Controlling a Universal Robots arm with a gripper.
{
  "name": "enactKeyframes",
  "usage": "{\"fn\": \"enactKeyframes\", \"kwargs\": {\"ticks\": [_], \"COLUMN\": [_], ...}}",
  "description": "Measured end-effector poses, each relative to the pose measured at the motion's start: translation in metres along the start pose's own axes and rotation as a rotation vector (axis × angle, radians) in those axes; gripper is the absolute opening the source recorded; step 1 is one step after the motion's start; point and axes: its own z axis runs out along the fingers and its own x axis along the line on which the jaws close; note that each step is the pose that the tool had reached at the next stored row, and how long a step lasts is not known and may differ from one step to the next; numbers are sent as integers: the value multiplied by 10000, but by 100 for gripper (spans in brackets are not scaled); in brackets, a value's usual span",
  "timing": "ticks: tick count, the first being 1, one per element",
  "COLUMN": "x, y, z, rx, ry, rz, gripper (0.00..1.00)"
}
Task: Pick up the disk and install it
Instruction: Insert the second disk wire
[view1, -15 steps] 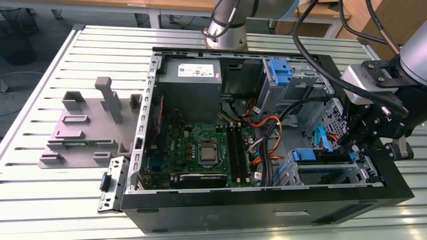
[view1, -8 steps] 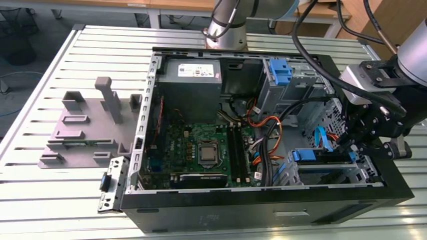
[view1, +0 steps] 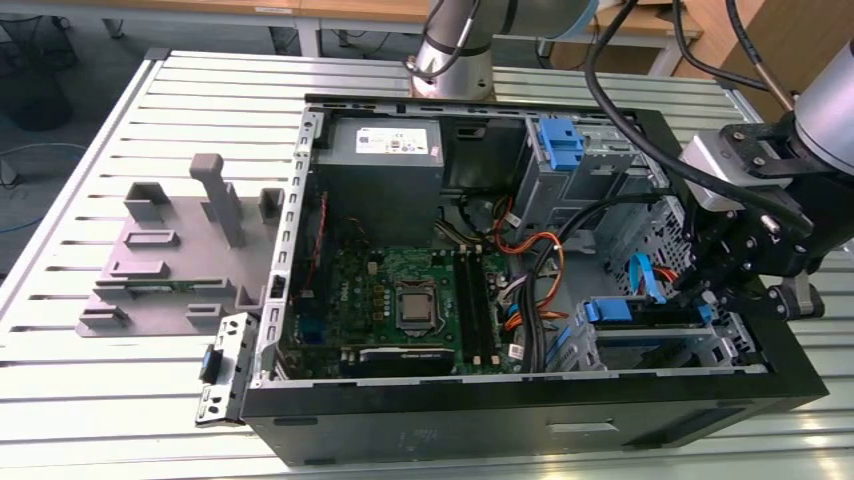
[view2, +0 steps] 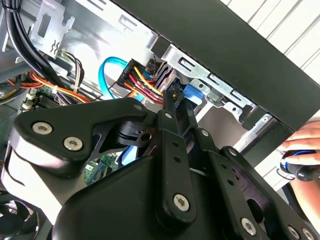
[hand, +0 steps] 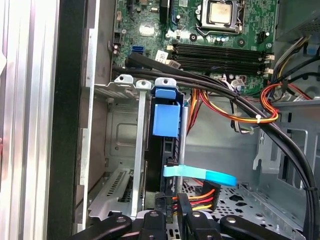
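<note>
Slatted aluminium table (view1: 80, 420) carries an open black computer case (view1: 534, 425), and we start at its near right corner, where our gripper (view1: 705, 290) reaches down into the metal drive cage (view1: 654, 345). We judge the work well advanced: the disk (hand: 165, 120) already sits upright inside that cage, its blue carrier tab facing the motherboard (view1: 400, 300). In the second wrist view our gripper (view2: 174, 111) has its fingers (view2: 176, 102) drawn close together at the disk's cabled end, beside the red, yellow and black power plug (view2: 142, 82); whether they still pinch the carrier or merely press against it, we cannot tell. Final seating is what may remain. Of the disk we see mainly a dark edge, the blue plastic frame and a light blue data cable (hand: 200, 175) crossing it. Farther off stand the grey power supply (view1: 380, 145) and a blue bracket (view1: 561, 145). Left of the case lies a grey fixture (view1: 167, 260).
</note>
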Motion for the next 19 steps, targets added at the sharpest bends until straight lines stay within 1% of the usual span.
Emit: {"fn": "enactKeyframes", "kwargs": {"ticks": [2,5,10,19], "x": [0,0,1,34], "y": [-1,4,39,40], "z": [2,4,2,1], "rx": [-1,-1,3,3], "ry": [9,7,9,9], "rz": [-14,-17,-16,-15], "gripper": [24,24,24,24]}}
